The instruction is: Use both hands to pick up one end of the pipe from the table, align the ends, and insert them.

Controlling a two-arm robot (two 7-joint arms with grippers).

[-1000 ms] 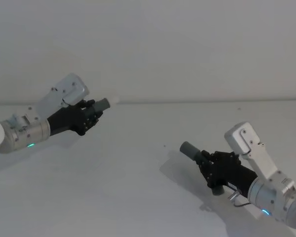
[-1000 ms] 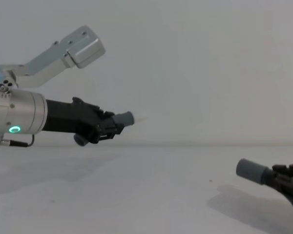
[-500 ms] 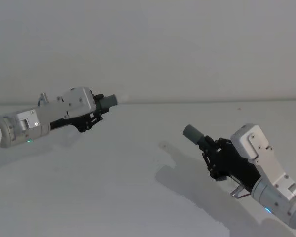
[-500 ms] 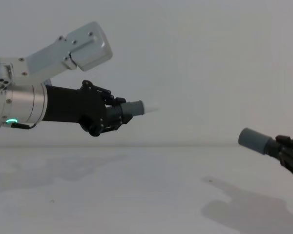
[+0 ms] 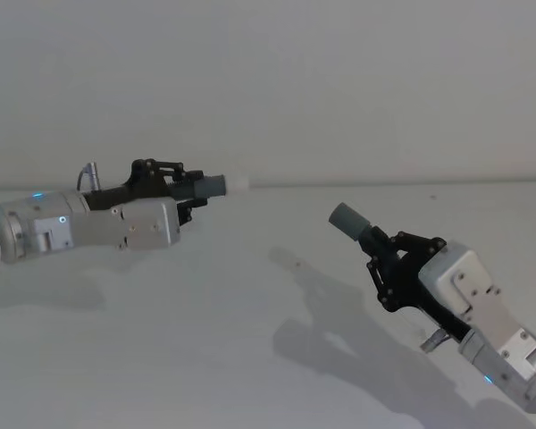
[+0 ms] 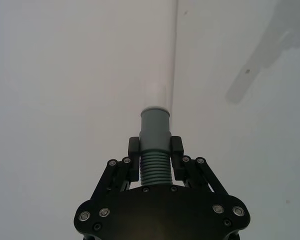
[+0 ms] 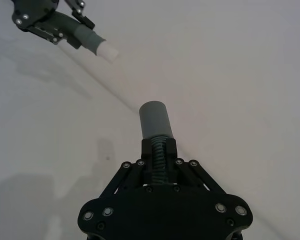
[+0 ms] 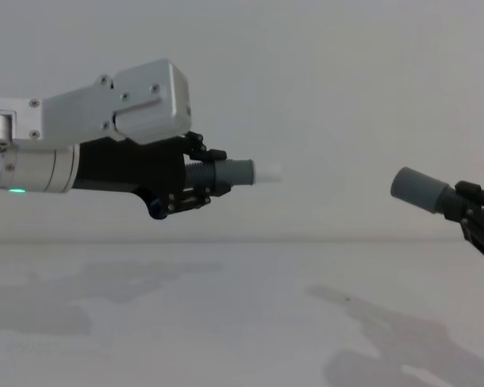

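left gripper: clamped on the ribs behind the narrow cuff, leaving the whitish tip free to enter.
right gripper: clamped on the hose below the socket, mouth left clear.
ends: both lifted above the table, well apart, facing each other, not yet in line.

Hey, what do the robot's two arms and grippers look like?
Both arms are silver cylinders carrying a boxy silver-grey wrist block with small screws. The left gripper and right gripper are black open-frame linkages with slim fingers and silver rivets. A green light glows on the left arm, and a thin cable loops near each wrist.
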